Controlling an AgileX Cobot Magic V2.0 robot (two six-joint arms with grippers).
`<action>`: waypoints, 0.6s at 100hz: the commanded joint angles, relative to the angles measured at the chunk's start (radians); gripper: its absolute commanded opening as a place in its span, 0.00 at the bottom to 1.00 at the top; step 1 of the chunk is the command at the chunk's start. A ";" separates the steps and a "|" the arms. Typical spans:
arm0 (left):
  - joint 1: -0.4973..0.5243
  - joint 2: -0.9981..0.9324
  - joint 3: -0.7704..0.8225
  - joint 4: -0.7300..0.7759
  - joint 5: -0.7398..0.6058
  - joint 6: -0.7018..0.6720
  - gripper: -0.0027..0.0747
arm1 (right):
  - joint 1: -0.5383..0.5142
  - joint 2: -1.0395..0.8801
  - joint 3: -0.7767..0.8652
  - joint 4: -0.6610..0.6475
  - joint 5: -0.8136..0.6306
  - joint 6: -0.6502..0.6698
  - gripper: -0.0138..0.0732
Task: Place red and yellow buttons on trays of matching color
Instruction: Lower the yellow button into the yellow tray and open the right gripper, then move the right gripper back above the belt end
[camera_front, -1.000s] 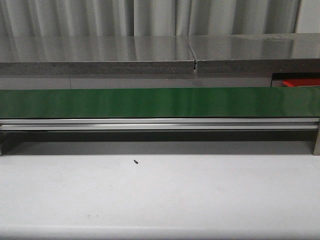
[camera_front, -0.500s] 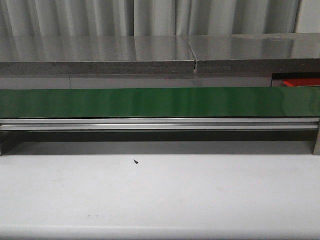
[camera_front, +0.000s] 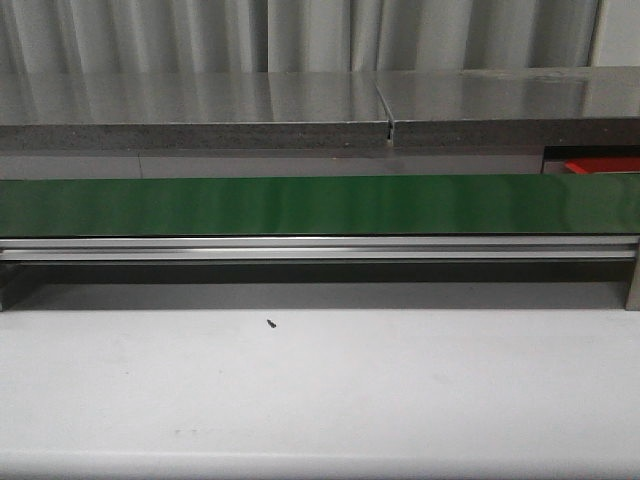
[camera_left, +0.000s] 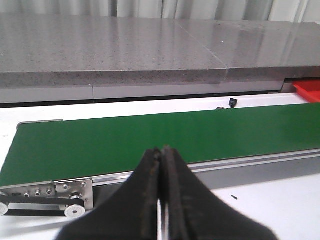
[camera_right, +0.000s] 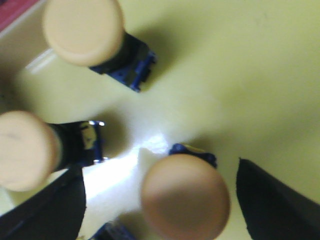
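Yellow tray floor (camera_right: 240, 65) is filling my right claw's (camera_right: 160, 200) view, jaws spread wide around a yellow button (camera_right: 185, 197) standing on it, so I'm lowering straight to avoid its two neighbours, while my left claw (camera_left: 162, 165) is hanging closed, empty, over the green belt (camera_left: 150, 140).

We see a belt (camera_front: 300, 205) of smooth green material with a soft sheen, running on a brushed-looking metal rail (camera_front: 320, 248), above a matt white desk (camera_front: 320, 390). Behind it the slab (camera_front: 190, 105) looks like speckled grey stone, polished enough on top to reflect light. In the right wrist view the buttons (camera_right: 185, 196) have smooth, matt-looking plastic caps on a glossy yellow tray (camera_right: 240, 75) that throws a bright glare.
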 joint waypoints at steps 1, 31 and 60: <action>-0.008 0.008 -0.028 -0.024 -0.068 0.002 0.01 | 0.043 -0.098 -0.030 0.020 -0.047 -0.013 0.87; -0.008 0.008 -0.028 -0.024 -0.068 0.002 0.01 | 0.304 -0.397 -0.027 0.019 -0.063 -0.098 0.87; -0.008 0.008 -0.028 -0.024 -0.068 0.002 0.01 | 0.468 -0.706 0.028 -0.006 0.034 -0.143 0.86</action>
